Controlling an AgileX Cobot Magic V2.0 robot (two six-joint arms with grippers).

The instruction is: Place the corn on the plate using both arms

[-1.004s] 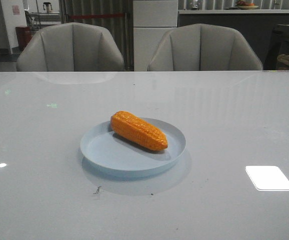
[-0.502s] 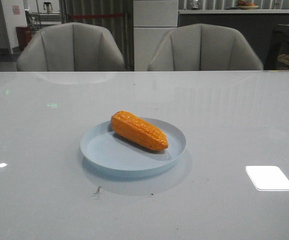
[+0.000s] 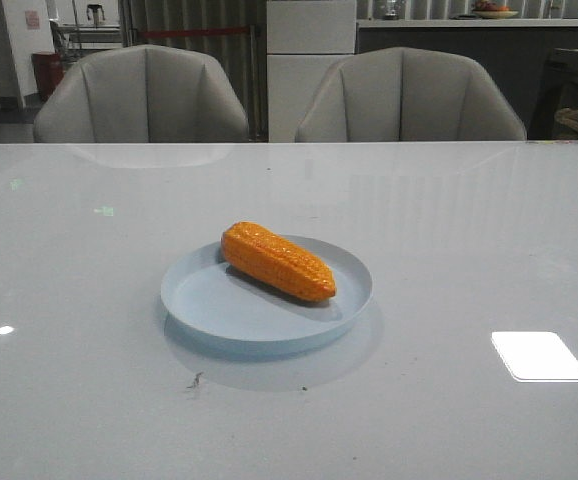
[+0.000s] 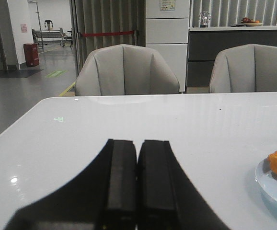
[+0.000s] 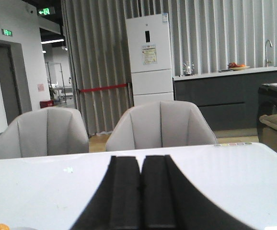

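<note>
The corn [image 3: 277, 261] lies on the plate [image 3: 209, 305], thick end just inside the 10 o'clock rim, so it rests stably; both the left pincer [image 4: 137, 184] and the right pincer [image 5: 141, 191] are closed, empty.

1 corn [image 3: 277, 261], 1 plate [image 3: 219, 310], 1 table [image 3: 469, 250], 2 chairs [image 3: 141, 95], 2 black tools [image 4: 137, 187]
</note>
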